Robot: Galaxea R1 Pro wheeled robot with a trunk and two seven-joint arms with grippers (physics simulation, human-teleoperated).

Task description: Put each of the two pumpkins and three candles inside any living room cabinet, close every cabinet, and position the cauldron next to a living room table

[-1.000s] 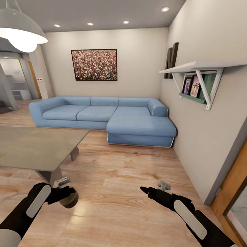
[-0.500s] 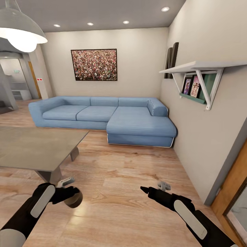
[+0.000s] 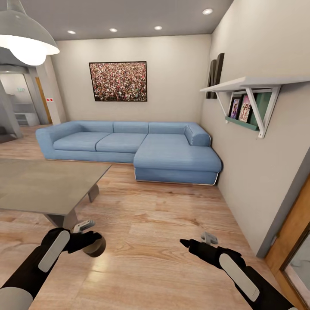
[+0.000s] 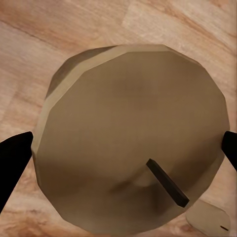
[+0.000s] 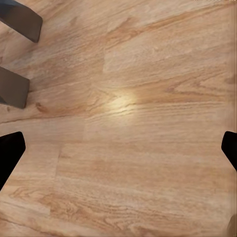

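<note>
Presently, in the head view, the left gripper (image 3: pixel 88 242) is seen at lower left, held low over the wooden floor (image 3: pixel 150 224) beside the angled leg of the grey table (image 3: pixel 43 185), with a tan candle (image 3: pixel 95 247) clasped at its tip. The left forearm is extended forward and slightly inward. The right gripper (image 3: pixel 186 243) is seen at lower centre-right, its forearm reaching forward from the bottom right corner; from this angle the spread of its jaws cannot be judged. A blue sofa (image 3: pixel 142 148) stands against the far wall and a shelf (image 3: pixel 249 86) is fixed at upper right. The step in hand is judged to be the carrying of one candle towards a cabinet; a turn of the base to bring a cabinet into sight is probably called for next.

In the left wrist view, the candle (image 4: pixel 131 148) is shown end-on, its dark wick (image 4: pixel 167 182) lying off-centre, with black fingertips (image 4: pixel 14 163) closed against its two sides. A second tan disc (image 4: pixel 210 221), possibly another candle, is partly seen at lower right.

In the right wrist view, bare floor (image 5: pixel 138 123) lies between widely parted fingertips (image 5: pixel 10 153); nothing is held. Grey table legs (image 5: pixel 22 19) are seen at upper left.
</note>
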